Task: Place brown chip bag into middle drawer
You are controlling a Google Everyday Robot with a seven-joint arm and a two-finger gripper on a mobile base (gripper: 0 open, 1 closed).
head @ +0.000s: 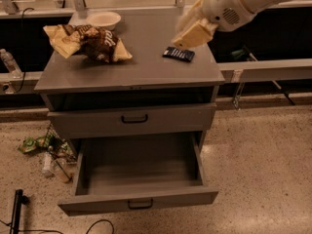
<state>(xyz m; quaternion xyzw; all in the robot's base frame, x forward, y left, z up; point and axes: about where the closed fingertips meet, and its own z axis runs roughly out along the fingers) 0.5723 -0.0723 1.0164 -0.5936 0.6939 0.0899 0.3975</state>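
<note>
Lying crumpled at the bench's (141, 69) left rear, the brown chip bag (92, 42) bears unreadable white lettering; middle drawer (139, 201) open; gripper (189, 34) above a black packet (178, 54), whether open or closed unclear.

- brown chip bag (92, 42): crumpled foil, faintly glossy.
- table (146, 72) and its middle drawer (139, 199): grey metal, matt and smooth.
- gripper (191, 34), over the table top at 2 o'clock: cream, smooth, plastic-looking.
- black packet (178, 54): flat, slight sheen.
- bowl (103, 19): white, smooth.
- floor (263, 169): speckled, stone-like, polished.
</note>
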